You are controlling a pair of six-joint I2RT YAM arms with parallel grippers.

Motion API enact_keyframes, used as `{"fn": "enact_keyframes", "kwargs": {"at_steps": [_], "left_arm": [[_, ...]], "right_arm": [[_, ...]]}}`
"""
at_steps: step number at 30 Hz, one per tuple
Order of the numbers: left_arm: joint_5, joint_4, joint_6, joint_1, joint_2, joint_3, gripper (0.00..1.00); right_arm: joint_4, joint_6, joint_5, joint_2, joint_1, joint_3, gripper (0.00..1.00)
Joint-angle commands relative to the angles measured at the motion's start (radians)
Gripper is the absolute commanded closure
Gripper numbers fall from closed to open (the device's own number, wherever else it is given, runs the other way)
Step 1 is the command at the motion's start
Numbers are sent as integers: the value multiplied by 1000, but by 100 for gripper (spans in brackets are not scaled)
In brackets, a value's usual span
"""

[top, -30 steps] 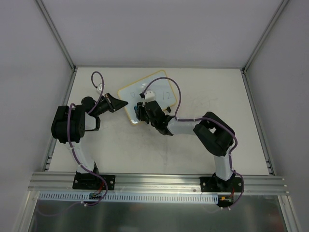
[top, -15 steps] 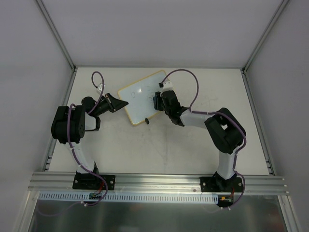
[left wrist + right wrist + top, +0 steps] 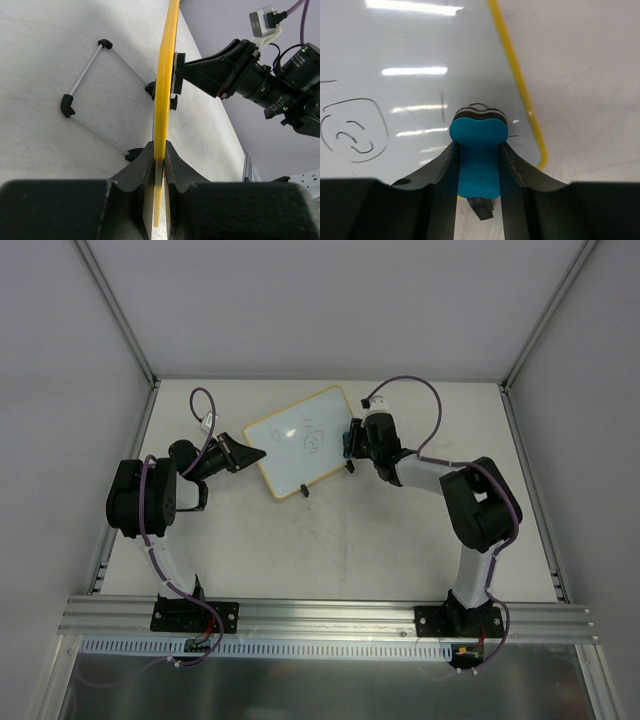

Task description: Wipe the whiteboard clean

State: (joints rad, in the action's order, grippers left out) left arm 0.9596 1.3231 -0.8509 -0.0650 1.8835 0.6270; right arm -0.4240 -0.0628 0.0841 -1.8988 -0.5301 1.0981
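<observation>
White tabletop inside a grey-walled cell, whiteboard propped on its wire stand at far left-centre, between the two arms. Left gripper clamped on the board's left edge, fingers pinching the yellow frame. Right gripper closed on blue eraser, sitting at the board's right edge; felt end faces the white surface, can't tell if it touches. Marks on board: looped scribble, short vertical stroke, small arc just above eraser. Step judged: mid-wipe, board not clean yet. Next move likely needs the eraser pressed flat on the face and swept further right, not back across the scribble, with pressure light enough that the board doesn't tip back and the left grip kept firm
</observation>
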Motion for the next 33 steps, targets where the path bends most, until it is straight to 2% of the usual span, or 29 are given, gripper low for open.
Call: {"fn": "enact_keyframes", "kwargs": {"at_steps": [1,8,14,21,25,33], "left_arm": [[30,358,18,8,-27,-9,100],[30,358,18,8,-20,-6,100],[30,358,18,8,-20,-6,100],[33,358,18,8,-21,-7,100],[33,358,18,8,-20,-7,100],[33,358,21,8,-21,-9,100]], "right_arm": [[10,-8,-21,76,44,0,100],[16,-11,-63,72,107,3,100],[14,-29,-135,41,105,26,100],[-1,-8,-122,14,70,42,100],[-1,-20,-179,-9,67,62,100],[-2,-14,-196,-40,-27,105,100]]}}
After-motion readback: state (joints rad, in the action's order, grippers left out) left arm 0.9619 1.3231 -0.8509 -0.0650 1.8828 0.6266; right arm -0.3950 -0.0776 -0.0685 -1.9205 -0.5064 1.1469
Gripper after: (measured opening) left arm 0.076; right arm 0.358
